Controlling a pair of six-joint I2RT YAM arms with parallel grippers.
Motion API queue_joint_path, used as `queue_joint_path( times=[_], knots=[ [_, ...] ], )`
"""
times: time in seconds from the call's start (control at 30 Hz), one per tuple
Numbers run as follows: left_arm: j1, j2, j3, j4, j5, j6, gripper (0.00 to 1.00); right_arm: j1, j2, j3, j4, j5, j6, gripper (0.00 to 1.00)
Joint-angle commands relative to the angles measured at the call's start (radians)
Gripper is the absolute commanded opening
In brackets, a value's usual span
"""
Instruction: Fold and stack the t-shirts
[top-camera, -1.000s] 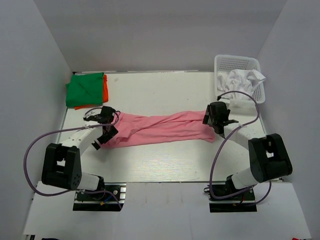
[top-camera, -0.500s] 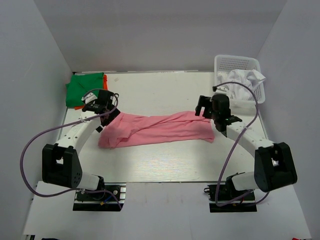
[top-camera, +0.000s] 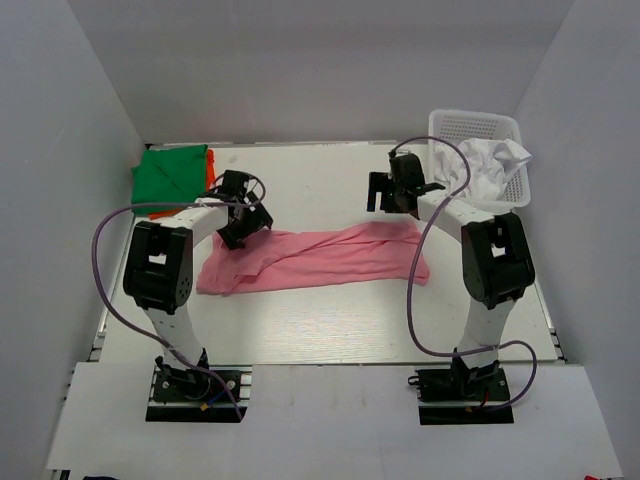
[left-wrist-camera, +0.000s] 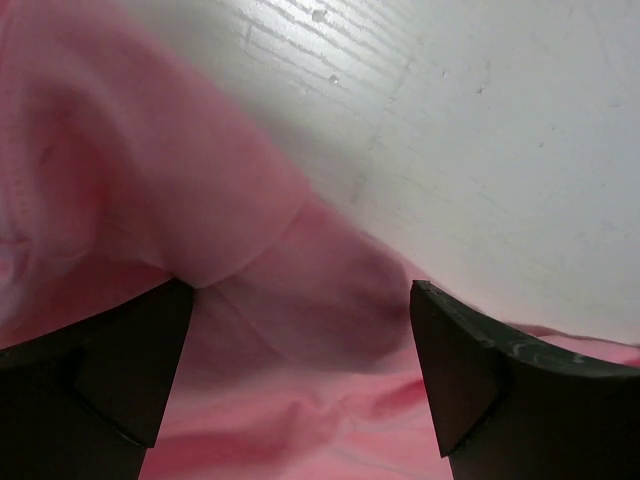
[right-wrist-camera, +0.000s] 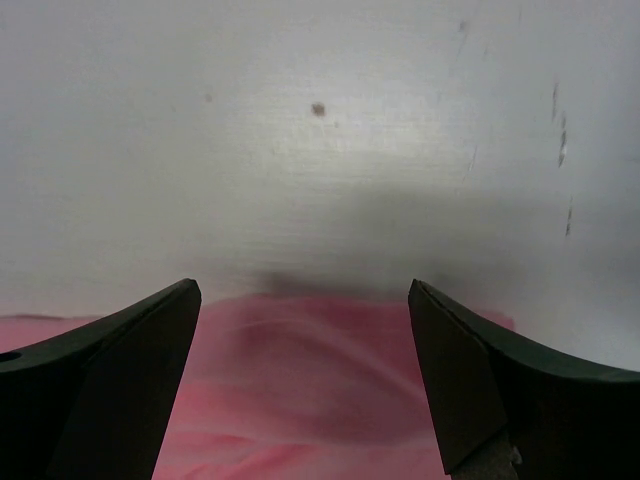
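Note:
A pink t-shirt (top-camera: 315, 257) lies stretched left to right across the middle of the table. My left gripper (top-camera: 243, 222) is open just over its upper left part; pink cloth (left-wrist-camera: 290, 330) fills the space between the jaws, not gripped. My right gripper (top-camera: 390, 195) is open above the shirt's upper right edge; in the right wrist view the cloth (right-wrist-camera: 310, 390) lies below the jaws. A folded green shirt (top-camera: 172, 177) sits on an orange one (top-camera: 211, 178) at the far left. A crumpled white shirt (top-camera: 490, 160) lies in the basket.
A white plastic basket (top-camera: 476, 126) stands at the far right corner. White walls enclose the table (top-camera: 320, 180) on the left, back and right. The folded stack is close to my left arm.
Both grippers have let go of the pink shirt and moved away from me, toward the back of the table. The shirt lies much as before on the table.

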Motion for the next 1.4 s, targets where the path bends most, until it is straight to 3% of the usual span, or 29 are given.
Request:
queue_joint_path(
  times=[0.0, 0.13, 0.37, 0.5, 0.57, 0.67, 0.7, 0.77, 0.8, 0.83, 0.9, 0.93, 1.0, 1.03, 1.1, 1.23, 1.3, 1.37],
  knots=[
    [0.008, 0.037, -0.024, -0.041, 0.051, 0.015, 1.0, 0.007, 0.004, 0.003, -0.147, 0.0, 0.033, 0.9],
    [0.019, 0.074, -0.025, -0.056, 0.003, 0.015, 1.0, 0.007, -0.059, -0.082, -0.168, -0.005, 0.048, 0.9],
    [0.019, 0.14, 0.076, -0.11, -0.095, 0.015, 1.0, -0.005, -0.229, -0.393, -0.191, -0.002, 0.116, 0.9],
    [0.019, 0.233, 0.18, -0.088, -0.112, 0.054, 1.0, -0.001, -0.256, -0.459, -0.18, -0.005, 0.127, 0.9],
    [0.019, 0.295, 0.284, -0.055, -0.083, 0.119, 1.0, 0.004, -0.306, -0.51, -0.155, -0.029, 0.118, 0.9],
    [-0.002, 0.489, 0.574, -0.085, -0.043, 0.182, 1.0, 0.027, -0.389, -0.59, -0.142, -0.134, 0.087, 0.9],
    [-0.016, 0.546, 0.763, -0.111, -0.034, 0.201, 1.0, 0.048, -0.404, -0.622, -0.145, -0.159, 0.082, 0.9],
    [-0.028, 0.727, 0.953, -0.111, 0.078, 0.242, 1.0, 0.117, -0.456, -0.674, -0.18, -0.201, 0.073, 0.9],
    [-0.029, 0.781, 1.111, -0.073, 0.174, 0.253, 1.0, 0.143, -0.476, -0.685, -0.194, -0.216, 0.062, 0.9],
    [-0.029, 0.827, 1.162, -0.017, 0.233, 0.264, 1.0, 0.238, -0.484, -0.697, -0.205, -0.25, 0.055, 0.9],
    [-0.039, 0.907, 1.203, 0.1, 0.326, 0.226, 1.0, 0.318, -0.496, -0.726, -0.228, -0.278, 0.033, 0.9],
    [-0.048, 0.919, 1.203, 0.231, 0.353, 0.216, 1.0, 0.443, -0.496, -0.734, -0.229, -0.311, 0.032, 0.9],
    [-0.058, 0.957, 1.216, 0.315, 0.379, 0.175, 1.0, 0.527, -0.466, -0.748, -0.254, -0.328, 0.027, 0.9],
    [-0.058, 0.971, 1.225, 0.4, 0.388, 0.157, 1.0, 0.641, -0.46, -0.743, -0.262, -0.315, 0.022, 0.9],
    [-0.058, 0.984, 1.239, 0.497, 0.455, 0.114, 1.0, 0.718, -0.452, -0.733, -0.291, -0.292, 0.036, 0.9],
    [-0.076, 0.994, 1.248, 0.663, 0.497, 0.074, 1.0, 0.751, -0.553, -0.704, -0.202, -0.244, 0.0, 0.9],
    [-0.076, 0.955, 1.194, 0.83, 0.596, 0.074, 1.0, 0.754, -0.585, -0.675, -0.168, -0.241, -0.03, 0.9],
    [-0.101, 0.892, 1.194, 0.877, 0.615, 0.153, 1.0, 0.751, -0.637, -0.636, -0.147, -0.149, -0.091, 0.9]
  ],
)
